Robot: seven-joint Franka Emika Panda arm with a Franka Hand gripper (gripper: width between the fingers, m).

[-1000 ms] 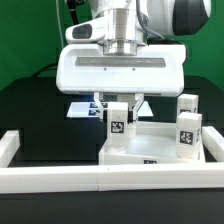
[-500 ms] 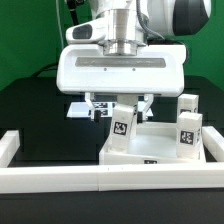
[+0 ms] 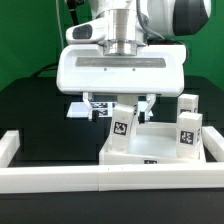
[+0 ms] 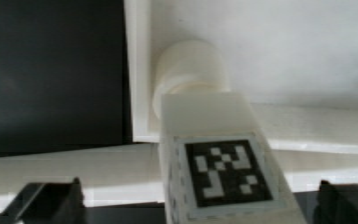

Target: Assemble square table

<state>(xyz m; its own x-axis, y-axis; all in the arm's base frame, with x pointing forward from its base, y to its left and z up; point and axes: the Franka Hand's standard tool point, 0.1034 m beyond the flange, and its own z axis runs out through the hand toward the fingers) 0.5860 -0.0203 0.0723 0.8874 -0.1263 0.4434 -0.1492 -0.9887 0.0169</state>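
The white square slab (image 3: 152, 146) lies on the black table behind the front wall. One white tagged leg (image 3: 122, 128) stands tilted on the slab's corner at the exterior view's left. My gripper (image 3: 122, 104) hangs straight above it, jaws spread wide on either side, not touching it. In the wrist view the leg (image 4: 218, 160) runs between the two far-apart fingertips (image 4: 51, 204), its narrow end resting on the slab (image 4: 318, 60). Two more tagged legs (image 3: 188, 105) (image 3: 188, 135) stand on the slab's side at the exterior view's right.
The long white low border wall (image 3: 110, 182) runs along the front, with side walls running back at both sides. The marker board (image 3: 82, 110) lies on the table behind the slab, partly hidden by the gripper. A green backdrop stands behind.
The jaws have spread apart and let go of the leg. The leg has dropped slightly and tipped from upright to leaning. The jaws have opened a little wider in the last half second.
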